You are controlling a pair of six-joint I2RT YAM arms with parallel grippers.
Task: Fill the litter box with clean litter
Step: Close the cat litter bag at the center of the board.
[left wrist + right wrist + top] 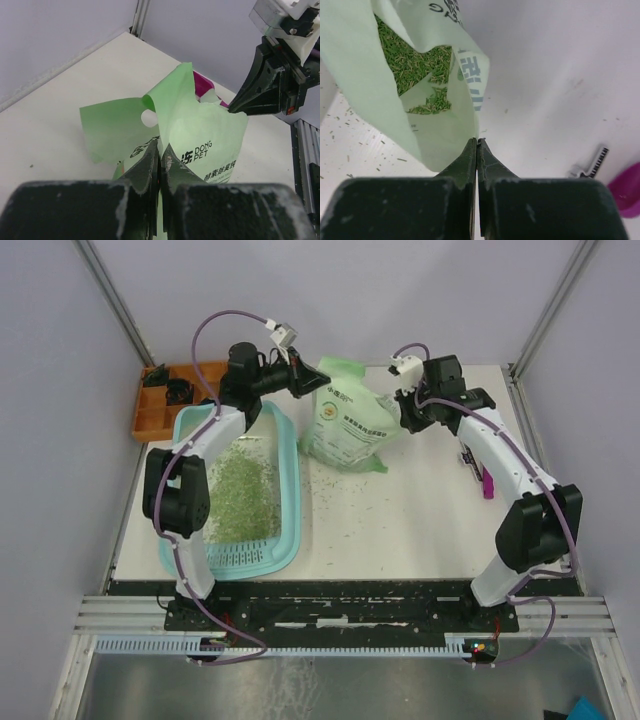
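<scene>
From the top camera, your light teal rectangular plastic litter box (pixel 290 490) sat along the white counter's (pixel 420 530) left edge, with pale green granular litter (pixel 235 495) spread over its floor. The light green printed plastic bag (pixel 350 425) lay near the far edge. In the left wrist view, your left gripper (pixel 160 155) was pinched tight on the bag's rim. In the right wrist view, your right gripper (pixel 477 145) was clamped on the bag's lip, with more litter showing inside.

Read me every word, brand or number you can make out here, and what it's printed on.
"DONG PET": on the green bag, left wrist view.
Chinese characters beside and below it: partly folded, not surely readable.
Print on the green bag in the top and right wrist views: too small or cut off.
No other legible text.
</scene>
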